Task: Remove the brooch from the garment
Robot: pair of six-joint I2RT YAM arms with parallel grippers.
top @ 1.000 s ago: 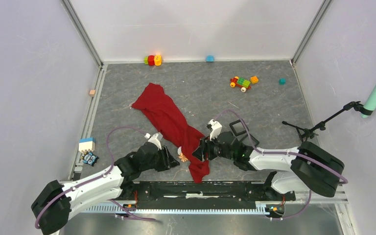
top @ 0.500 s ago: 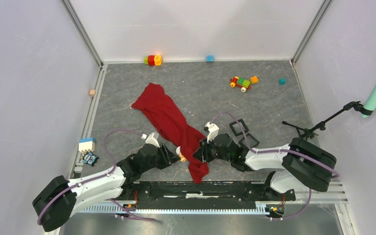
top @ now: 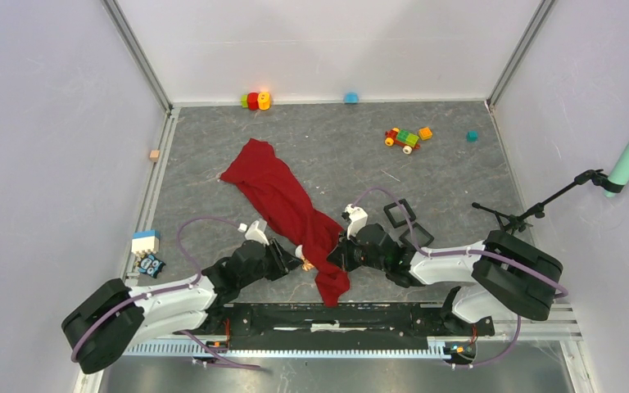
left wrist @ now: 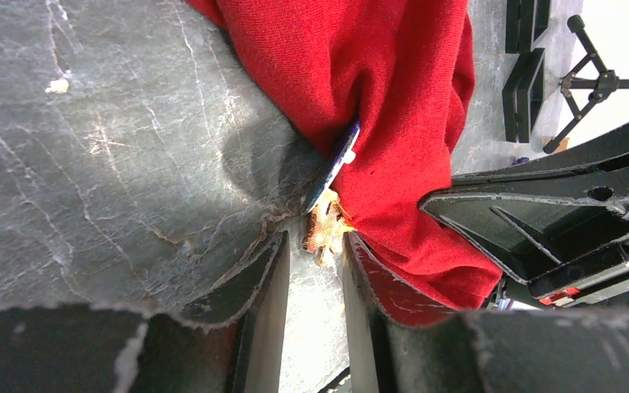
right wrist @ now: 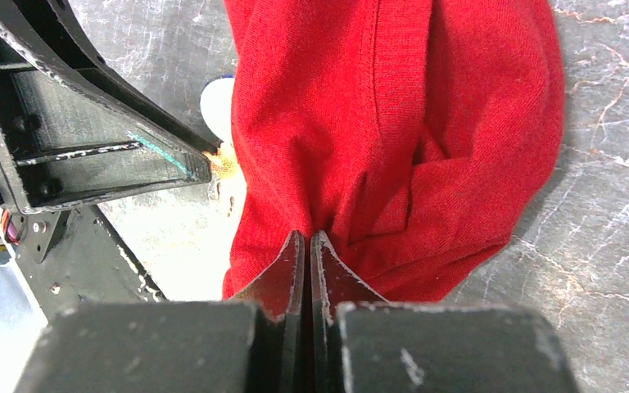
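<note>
Your left arm [top: 164, 299] stretched low over desk, reaching inward; left end effector [left wrist: 315, 246] fingers parted, narrow gap. Your right arm [top: 450, 264] low, reaching inward; right end effector [right wrist: 307, 237] fingers pressed together.

A garment [top: 282, 205] lies slantwise on the table [top: 459, 180], running from 11 o'clock down to 6 o'clock. A brooch [left wrist: 328, 225] sits at its near left edge. The left gripper [left wrist: 315, 246] is just at the brooch's 9 o'clock; the right gripper [right wrist: 307, 237] touches the garment from 3 o'clock. A toy car [top: 402, 137] lies far back at 1 o'clock.
</note>
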